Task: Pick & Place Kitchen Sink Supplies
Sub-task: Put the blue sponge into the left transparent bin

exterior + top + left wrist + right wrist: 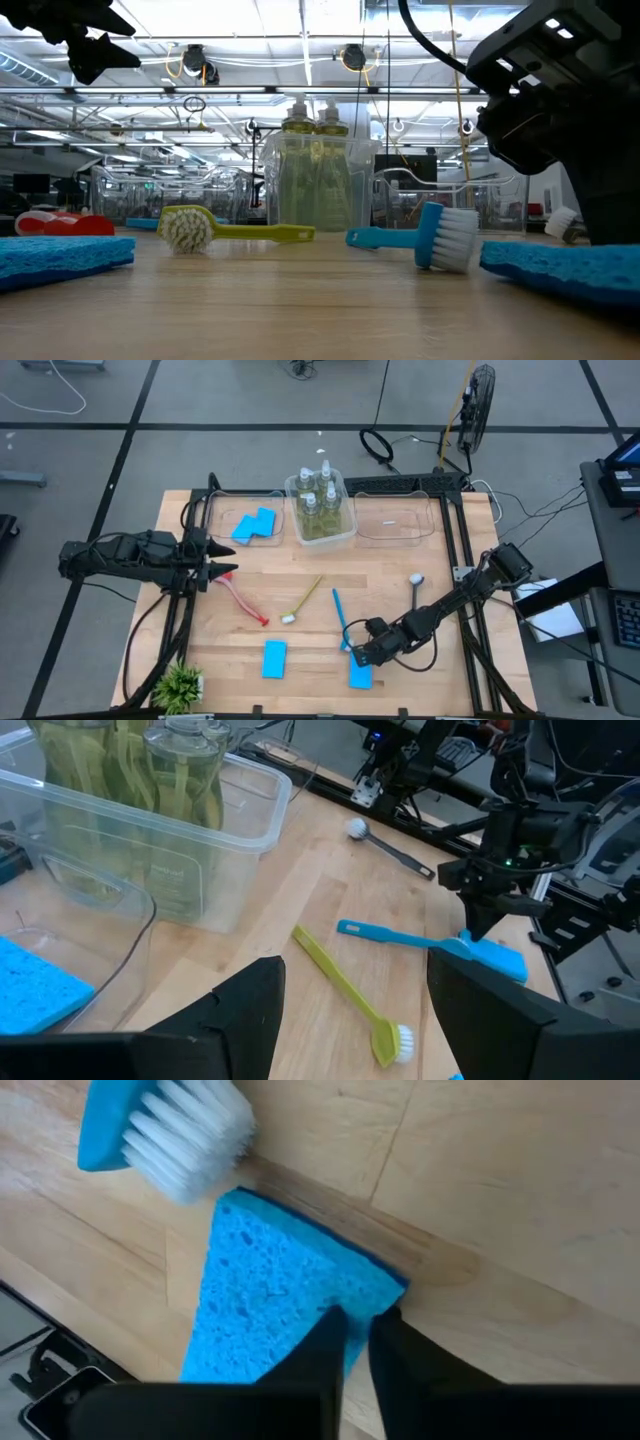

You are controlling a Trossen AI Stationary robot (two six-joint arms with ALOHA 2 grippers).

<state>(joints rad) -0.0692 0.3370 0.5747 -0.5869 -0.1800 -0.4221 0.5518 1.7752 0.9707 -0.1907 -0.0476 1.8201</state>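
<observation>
1. At the far left, the left gripper (228, 560) hovers open and empty beside the left bin (222, 510), which already holds two blue sponges (254, 525).
2. In the near left part of the table lie a red brush (243, 604), a yellow-green brush (303, 599) and a loose sponge (274, 658), all still to be put away.
3. At far centre, the middle bin (347, 532) holds the four pump bottles (319, 503), so that part looks done.
4. Near centre-right, the blue brush (339, 618) lies with its bristles just beside the last sponge (270, 1290).
5. The right gripper (357, 1330) is pinched down on that sponge's corner; whether it has gripped properly is hard to say.
6. Farther right, a dark grey brush (417, 588) waits near the empty right bin (436, 520).
</observation>
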